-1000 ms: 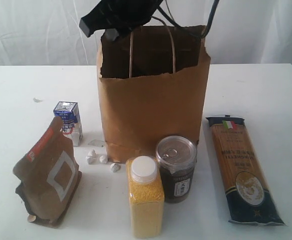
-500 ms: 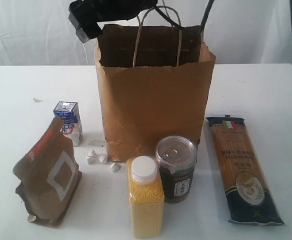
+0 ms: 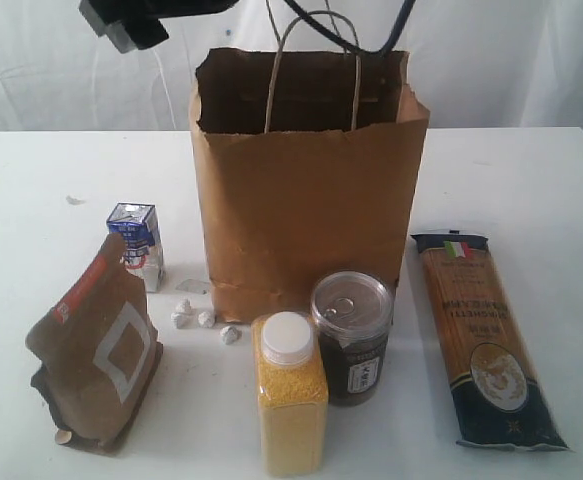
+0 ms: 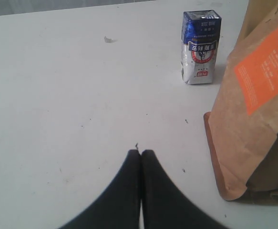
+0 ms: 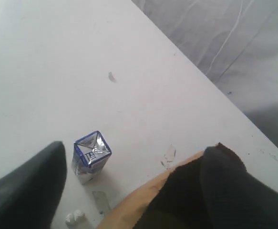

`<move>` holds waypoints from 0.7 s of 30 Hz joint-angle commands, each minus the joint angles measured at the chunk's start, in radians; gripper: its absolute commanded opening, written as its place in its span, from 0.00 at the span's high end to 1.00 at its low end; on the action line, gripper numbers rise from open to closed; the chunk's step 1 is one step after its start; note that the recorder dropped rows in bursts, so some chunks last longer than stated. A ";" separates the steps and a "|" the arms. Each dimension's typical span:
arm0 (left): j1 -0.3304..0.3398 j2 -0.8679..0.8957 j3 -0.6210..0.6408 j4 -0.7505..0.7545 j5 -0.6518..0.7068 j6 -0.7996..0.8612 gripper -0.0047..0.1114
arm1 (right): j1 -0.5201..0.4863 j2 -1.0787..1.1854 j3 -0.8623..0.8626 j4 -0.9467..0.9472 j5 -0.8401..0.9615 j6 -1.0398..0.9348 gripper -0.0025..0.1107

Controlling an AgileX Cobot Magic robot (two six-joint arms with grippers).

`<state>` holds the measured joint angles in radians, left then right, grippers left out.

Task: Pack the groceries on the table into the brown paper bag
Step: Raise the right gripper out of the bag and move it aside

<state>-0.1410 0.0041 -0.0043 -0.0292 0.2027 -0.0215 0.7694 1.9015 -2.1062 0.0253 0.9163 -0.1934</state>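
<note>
My right gripper (image 5: pixel 134 167), wide apart and empty, hangs over the small blue-white carton (image 5: pixel 91 155), upright on the white table (image 3: pixel 531 180) toward its left edge beside the tall brown paper bag (image 3: pixel 306 200). My left gripper (image 4: pixel 140 157) is closed, empty.

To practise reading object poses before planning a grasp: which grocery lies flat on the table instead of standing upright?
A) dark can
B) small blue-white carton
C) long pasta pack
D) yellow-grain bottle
C: the long pasta pack lies flat on the table to the right of the brown paper bag, while the yellow-grain bottle, dark can and small blue-white carton all stand upright.
</note>
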 commanded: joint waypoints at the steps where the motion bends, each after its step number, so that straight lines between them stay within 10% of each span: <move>1: 0.001 -0.004 0.004 0.000 0.000 -0.001 0.96 | 0.038 -0.056 0.002 0.004 0.055 0.034 0.57; 6: 0.001 -0.004 0.004 0.000 0.000 -0.001 0.96 | 0.108 -0.120 0.002 0.000 0.172 0.043 0.74; 21: 0.001 -0.004 0.004 0.000 0.000 -0.001 0.96 | 0.247 -0.285 0.097 -0.106 0.305 0.176 0.74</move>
<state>-0.1410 0.0041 -0.0043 -0.0292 0.2027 -0.0215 0.9889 1.6664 -2.0699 -0.0541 1.2128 -0.0690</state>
